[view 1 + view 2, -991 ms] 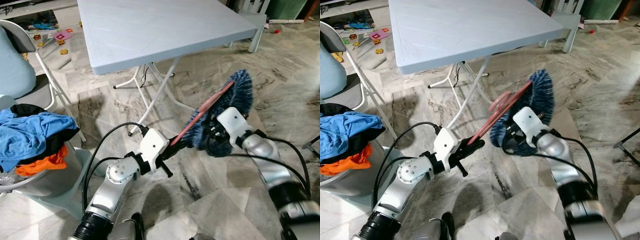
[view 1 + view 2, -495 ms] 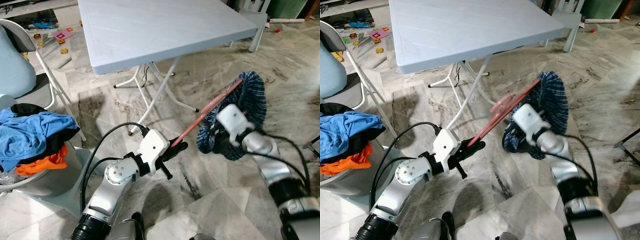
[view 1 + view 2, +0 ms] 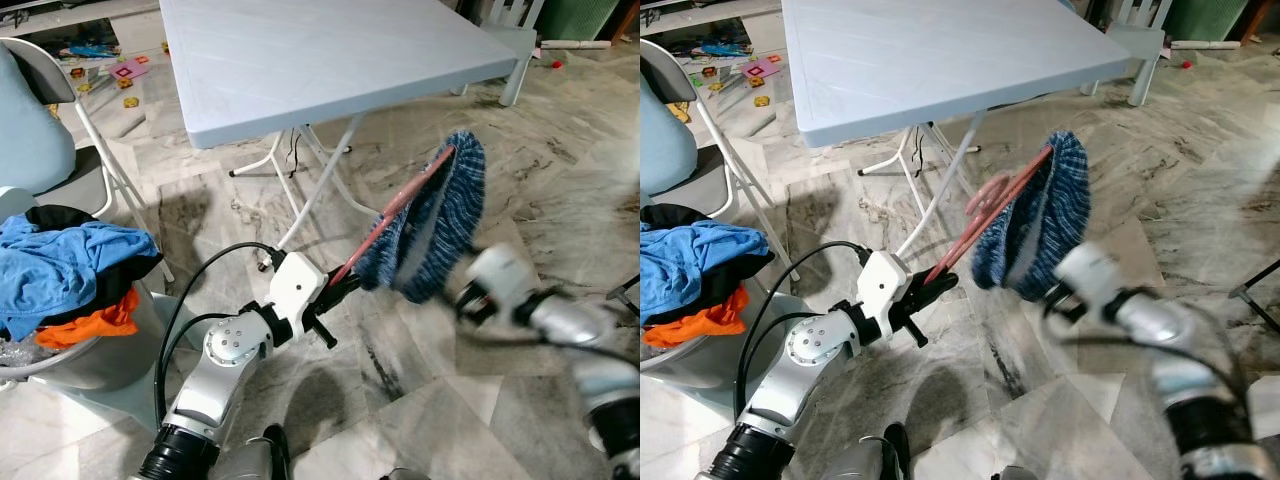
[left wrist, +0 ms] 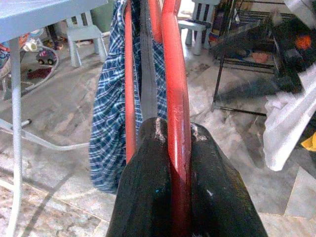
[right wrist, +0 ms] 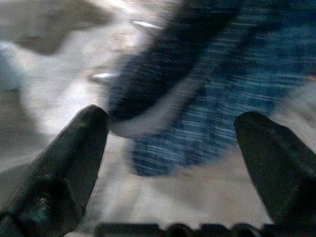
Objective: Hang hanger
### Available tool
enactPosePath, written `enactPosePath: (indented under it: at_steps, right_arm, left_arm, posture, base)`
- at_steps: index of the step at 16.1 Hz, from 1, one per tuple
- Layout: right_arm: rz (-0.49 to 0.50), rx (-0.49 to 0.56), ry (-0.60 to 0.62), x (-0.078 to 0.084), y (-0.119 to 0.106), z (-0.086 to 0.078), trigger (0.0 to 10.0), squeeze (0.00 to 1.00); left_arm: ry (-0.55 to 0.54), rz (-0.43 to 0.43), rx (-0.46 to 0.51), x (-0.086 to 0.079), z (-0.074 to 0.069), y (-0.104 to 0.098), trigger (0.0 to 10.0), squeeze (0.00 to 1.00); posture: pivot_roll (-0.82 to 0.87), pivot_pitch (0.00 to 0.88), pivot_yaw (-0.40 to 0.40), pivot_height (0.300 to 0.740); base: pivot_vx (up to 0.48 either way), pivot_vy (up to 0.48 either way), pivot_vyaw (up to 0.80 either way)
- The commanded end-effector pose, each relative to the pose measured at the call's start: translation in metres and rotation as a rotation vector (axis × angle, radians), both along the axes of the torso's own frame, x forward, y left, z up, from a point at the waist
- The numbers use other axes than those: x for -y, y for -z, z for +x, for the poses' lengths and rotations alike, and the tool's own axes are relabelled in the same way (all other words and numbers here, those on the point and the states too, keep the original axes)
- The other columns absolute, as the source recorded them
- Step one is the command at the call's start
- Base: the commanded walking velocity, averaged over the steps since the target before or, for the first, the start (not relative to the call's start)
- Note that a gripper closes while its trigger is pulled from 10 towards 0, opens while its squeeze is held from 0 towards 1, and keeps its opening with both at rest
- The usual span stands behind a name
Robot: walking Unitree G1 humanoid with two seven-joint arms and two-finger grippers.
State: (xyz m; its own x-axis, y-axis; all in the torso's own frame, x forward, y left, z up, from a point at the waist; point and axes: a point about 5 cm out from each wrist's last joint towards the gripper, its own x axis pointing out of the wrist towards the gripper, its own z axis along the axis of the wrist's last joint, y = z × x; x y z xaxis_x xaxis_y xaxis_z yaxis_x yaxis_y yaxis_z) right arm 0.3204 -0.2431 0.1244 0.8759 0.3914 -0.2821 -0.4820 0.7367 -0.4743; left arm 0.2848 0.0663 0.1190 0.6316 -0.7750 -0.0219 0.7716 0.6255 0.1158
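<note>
Your right gripper (image 5: 173, 163) has let go, fingers wide; left gripper (image 4: 173, 163) clamps the stiff red hanger (image 3: 395, 215), floppy cloth (image 3: 430, 230) draped.

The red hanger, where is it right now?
The red hanger is clamped in the left gripper, centre of the eye views, angling up below the grey table's front edge, with a blue plaid garment draped over it.

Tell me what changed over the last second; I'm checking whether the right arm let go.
The right gripper let go of the blue plaid garment and drew back, fingers open. The left gripper stayed clamped on the red hanger, garment still draped on it.
</note>
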Motion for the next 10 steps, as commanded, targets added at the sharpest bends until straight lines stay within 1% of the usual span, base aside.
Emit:
enactPosePath:
  at_steps: [1,4,5,7,9,10]
  right_arm:
    - [0.012,0.045,0.095,0.001,-0.002,0.007,10.0,0.00]
    - [0.070,0.098,0.140,-0.023,-0.004,0.016,10.0,0.00]
    - [0.083,0.102,0.173,-0.025,-0.003,0.020,10.0,0.00]
    - [0.070,0.131,0.245,-0.027,-0.002,0.026,10.0,0.00]
    - [0.041,0.194,0.390,-0.027,-0.006,0.038,10.0,0.00]
    - [0.030,0.205,0.414,-0.028,-0.006,0.040,10.0,0.00]
  left_arm:
    - [0.045,-0.006,0.024,0.003,-0.004,-0.005,0.0,0.00]
    - [0.069,-0.002,0.031,0.007,-0.008,-0.007,0.0,0.00]
    - [0.069,-0.004,0.032,0.007,-0.008,-0.008,0.0,0.00]
    - [0.073,-0.010,0.038,0.008,-0.009,-0.011,0.0,0.00]
    - [0.094,-0.011,0.050,0.007,-0.011,-0.016,0.0,0.00]
    - [0.101,-0.010,0.051,0.007,-0.011,-0.017,0.0,0.00]
  posture:
    - [-0.07,0.158,0.010,0.740]
    - [-0.05,0.161,0.012,0.740]
    - [-0.05,0.162,0.012,0.740]
    - [-0.03,0.162,0.014,0.740]
    - [-0.01,0.155,0.022,0.740]
    - [0.00,0.153,0.024,0.740]
  base:
    - [0.000,0.000,0.00]
    - [0.000,0.000,0.00]
    - [0.000,0.000,0.00]
    - [0.000,0.000,0.00]
    - [0.000,0.000,0.00]
    - [0.000,0.000,0.00]
